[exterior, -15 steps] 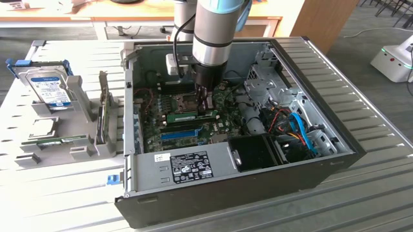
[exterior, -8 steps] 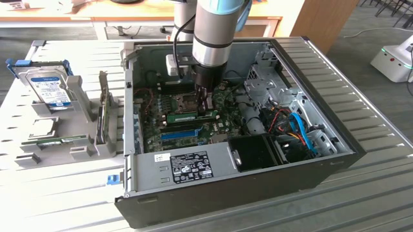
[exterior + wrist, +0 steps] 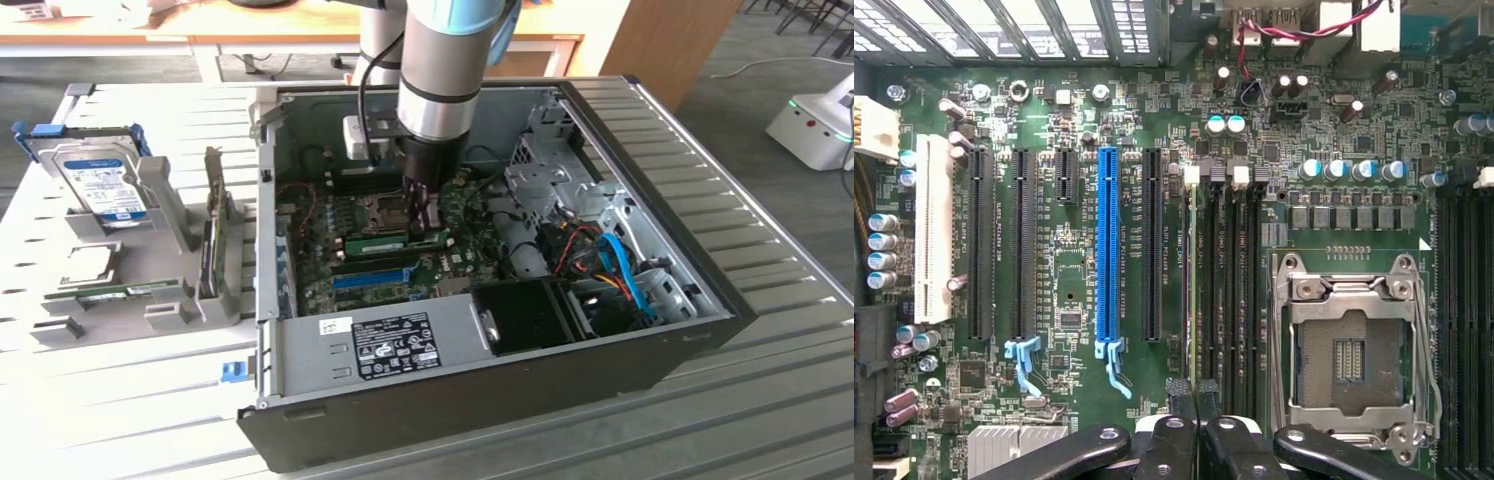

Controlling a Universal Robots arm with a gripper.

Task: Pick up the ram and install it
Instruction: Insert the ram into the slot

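The ram (image 3: 391, 243) is a narrow green stick standing on edge in a memory slot of the motherboard, inside the open computer case. In the wrist view the ram (image 3: 1205, 290) appears edge-on as a thin green line among the dark memory slots. My gripper (image 3: 430, 228) reaches straight down into the case and is shut, its tips at the end of the ram on the exterior view's right. The two black fingertips (image 3: 1179, 390) press together just above that slot, with my gripper (image 3: 1195, 392) over the ram's top edge. Whether the edge is pinched between them I cannot tell.
A bright blue slot strip (image 3: 371, 277) (image 3: 1108, 250) lies beside the memory slots. The bare CPU socket (image 3: 1349, 350) sits on their other side. Drive cage and coloured cables (image 3: 621, 265) crowd the case at the exterior view's right. A rack outside holds a hard drive (image 3: 104, 180) and another green stick (image 3: 123, 292).
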